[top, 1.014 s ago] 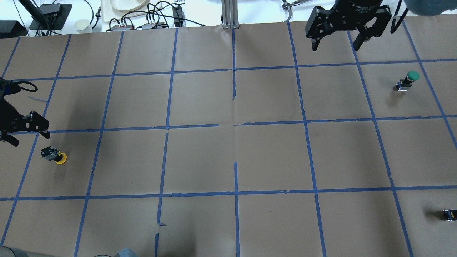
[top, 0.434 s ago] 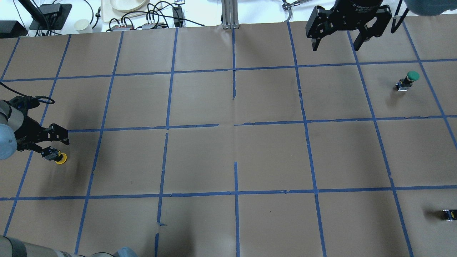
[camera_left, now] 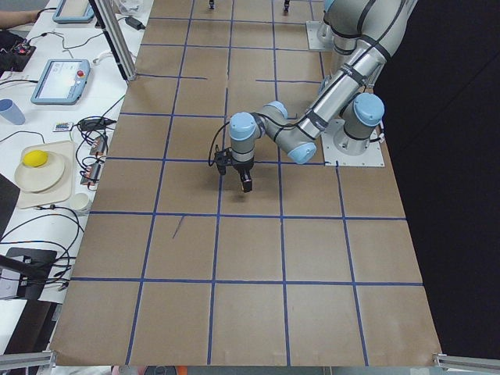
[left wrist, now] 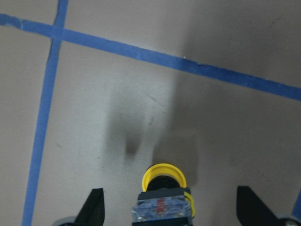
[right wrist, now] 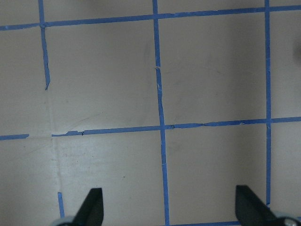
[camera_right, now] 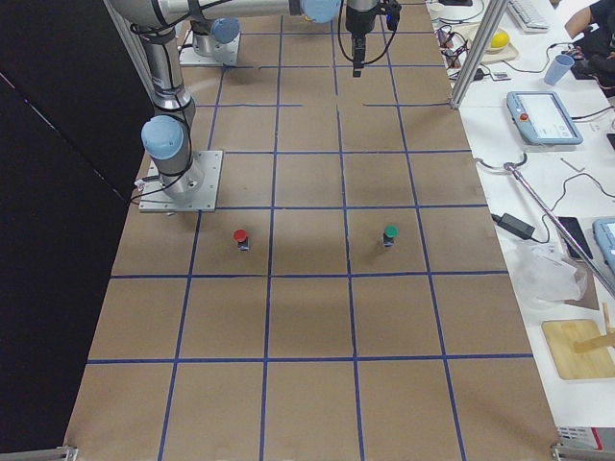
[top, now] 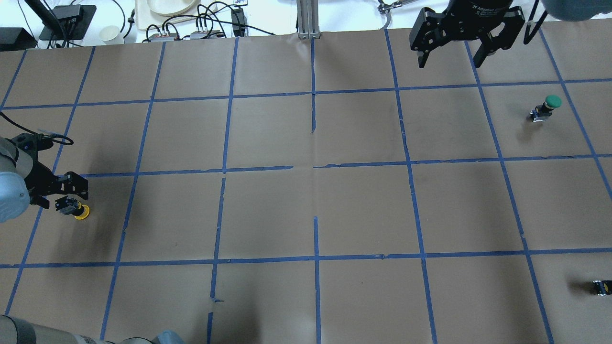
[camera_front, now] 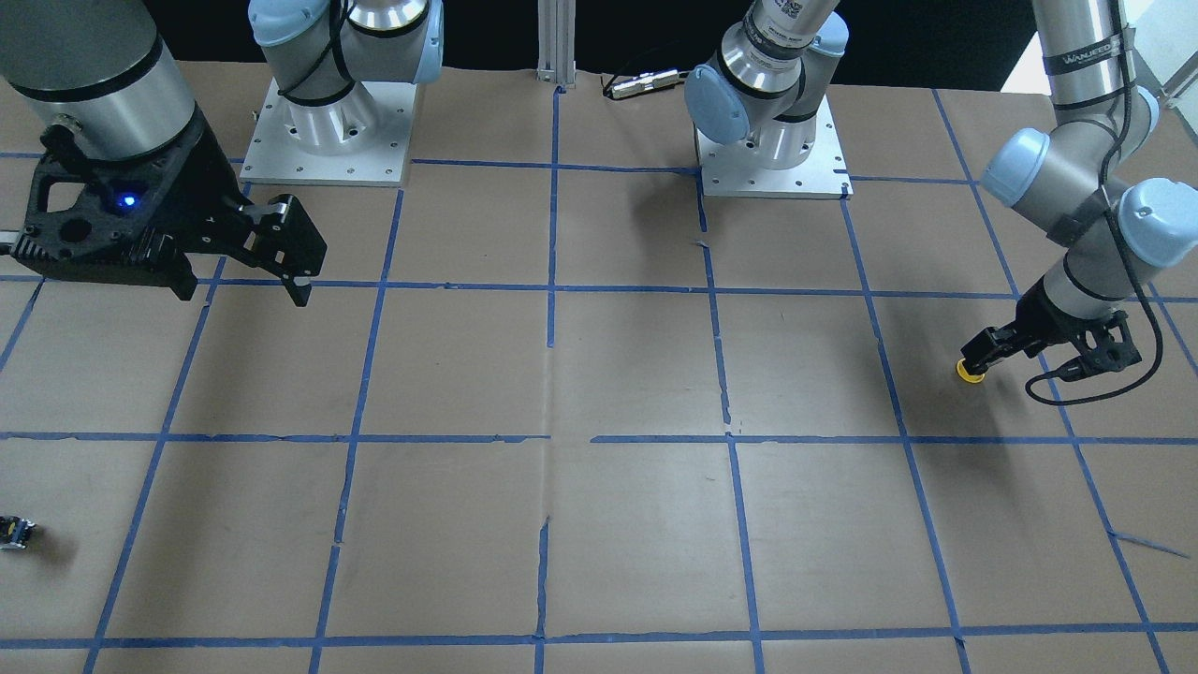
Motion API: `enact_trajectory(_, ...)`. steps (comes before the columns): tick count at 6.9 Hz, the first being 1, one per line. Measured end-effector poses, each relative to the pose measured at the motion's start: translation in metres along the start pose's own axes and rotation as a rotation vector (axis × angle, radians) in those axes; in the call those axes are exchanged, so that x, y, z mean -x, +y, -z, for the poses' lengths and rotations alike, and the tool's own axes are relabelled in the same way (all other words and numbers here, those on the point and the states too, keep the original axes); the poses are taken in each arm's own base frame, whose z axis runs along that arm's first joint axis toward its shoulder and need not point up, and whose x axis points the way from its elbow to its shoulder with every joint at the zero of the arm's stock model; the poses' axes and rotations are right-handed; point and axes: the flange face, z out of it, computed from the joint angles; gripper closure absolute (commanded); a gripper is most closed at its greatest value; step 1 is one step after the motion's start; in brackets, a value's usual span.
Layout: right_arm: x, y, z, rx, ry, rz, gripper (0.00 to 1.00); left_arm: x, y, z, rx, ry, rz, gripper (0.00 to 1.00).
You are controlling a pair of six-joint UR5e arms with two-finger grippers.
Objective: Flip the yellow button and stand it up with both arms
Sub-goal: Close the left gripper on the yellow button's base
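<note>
The yellow button (top: pixel 76 209) lies on its side on the brown paper-covered table (top: pixel 315 205), near the robot's left edge, with its yellow cap pointing away from the arm. The left gripper (top: pixel 61 197) is low over it with fingers (left wrist: pixel 95 208) spread wide on either side of the grey-black switch body, clear of both flanks. The right gripper (top: pixel 449 61) hangs high at the far side, also spread and holding nothing. A green-capped button (top: pixel 547 107) and a red-capped one sit well apart on the right.
</note>
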Motion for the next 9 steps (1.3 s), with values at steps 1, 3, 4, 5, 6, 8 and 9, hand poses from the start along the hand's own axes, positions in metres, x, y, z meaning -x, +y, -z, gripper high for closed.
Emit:
enact_trajectory(1, 0.0, 0.0, 0.0, 0.001, 0.0, 0.001, 0.0, -0.001, 0.001, 0.003, -0.001, -0.002, 0.004, 0.04)
enact_trajectory(3, 0.001, 0.0, -0.001, 0.002, 0.0, 0.002, 0.0, -0.002, 0.001, 0.007, 0.001, 0.018, 0.014, 0.04)
enact_trajectory(4, 0.001, 0.0, -0.001, 0.002, -0.001, 0.002, 0.0, -0.001, 0.001, 0.007, -0.002, 0.044, 0.019, 0.04)
enact_trajectory(5, 0.001, 0.0, -0.001, 0.001, -0.001, 0.001, 0.0, 0.006, 0.003, 0.006, -0.004, 0.063, 0.032, 0.12)
enact_trajectory(6, 0.001, 0.0, 0.0, -0.002, -0.001, 0.001, 0.0, 0.013, 0.004, 0.005, -0.005, 0.083, 0.046, 0.18)
enact_trajectory(8, 0.001, -0.001, 0.001, -0.008, -0.001, 0.001, 0.0, 0.017, 0.005, 0.005, -0.011, 0.109, 0.055, 0.38)
enact_trajectory(9, 0.001, -0.001, 0.001, -0.008, -0.001, 0.001, 0.0, 0.017, 0.005, 0.006, -0.017, 0.116, 0.056, 0.54)
